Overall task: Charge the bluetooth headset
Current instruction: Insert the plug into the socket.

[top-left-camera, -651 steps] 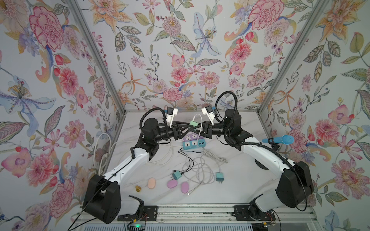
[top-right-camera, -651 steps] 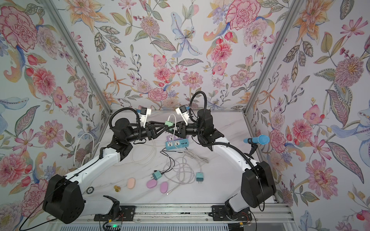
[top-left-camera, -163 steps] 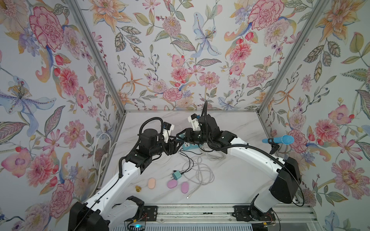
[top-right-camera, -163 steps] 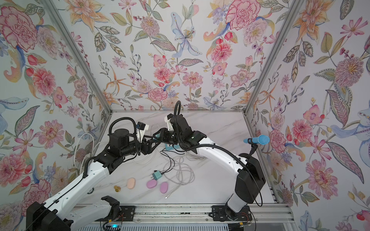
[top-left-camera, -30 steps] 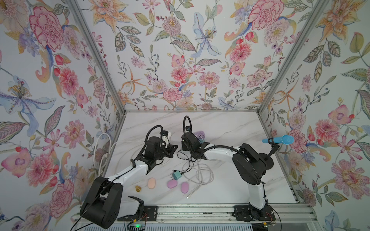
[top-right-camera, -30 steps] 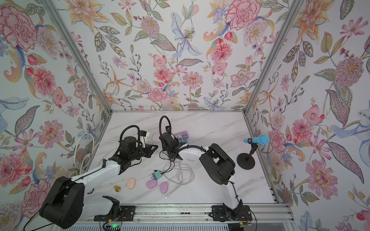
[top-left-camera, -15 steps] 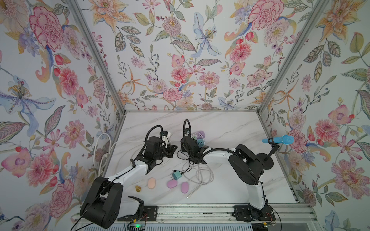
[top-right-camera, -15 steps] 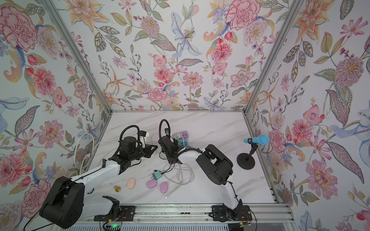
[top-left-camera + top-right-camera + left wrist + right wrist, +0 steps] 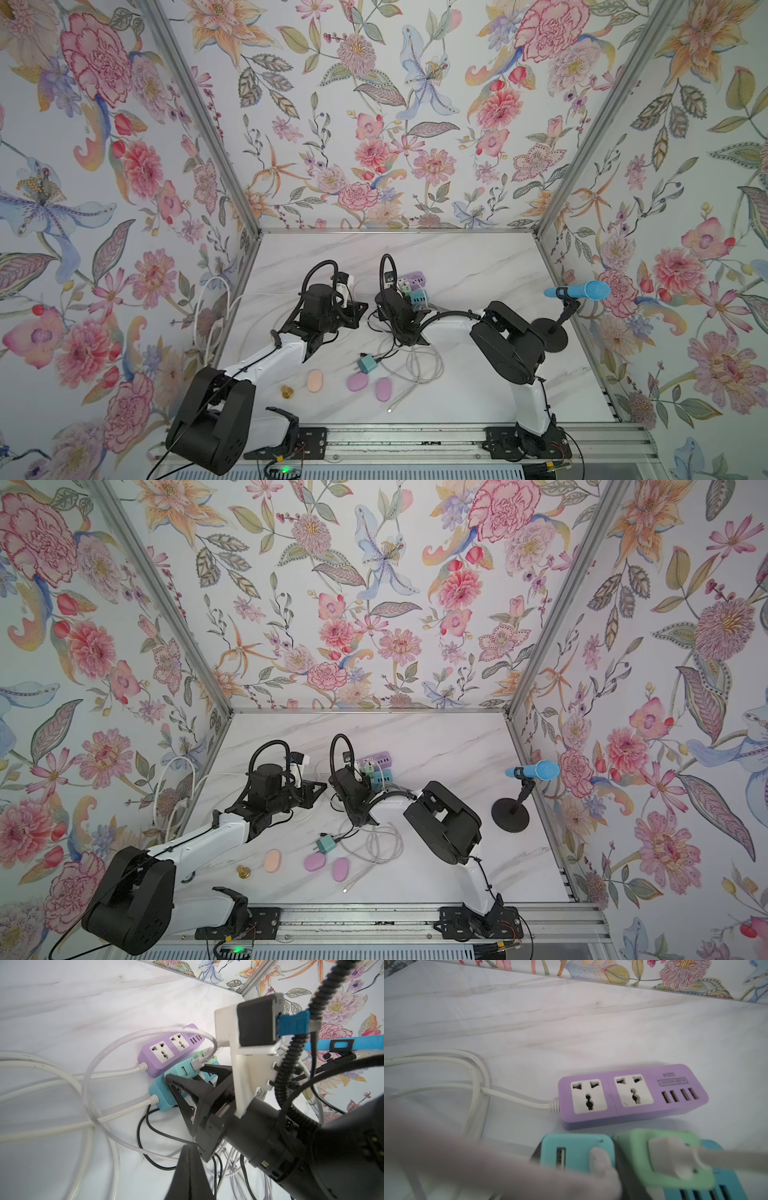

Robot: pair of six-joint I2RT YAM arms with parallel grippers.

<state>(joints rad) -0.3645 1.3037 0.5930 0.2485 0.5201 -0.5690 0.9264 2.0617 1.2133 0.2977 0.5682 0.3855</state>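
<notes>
Three headset cases (image 9: 357, 382) sit toward our bases, well apart from both claws, left arm nearer; right claw (image 9: 188, 1074) pinches teal USB adapter (image 9: 577, 1153), left claw (image 9: 187, 1151) pressed together.

floral walls (image 9: 374, 124), white marble tabletop (image 9: 478, 262)

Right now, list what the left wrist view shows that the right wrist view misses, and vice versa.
Left wrist only: the whole right gripper, closed around the teal charger, a black cable, the blue microphone. Right wrist only: the readable print on the purple power strip. Both: that strip, the teal charger, the green charger with a white plug in it.
</notes>
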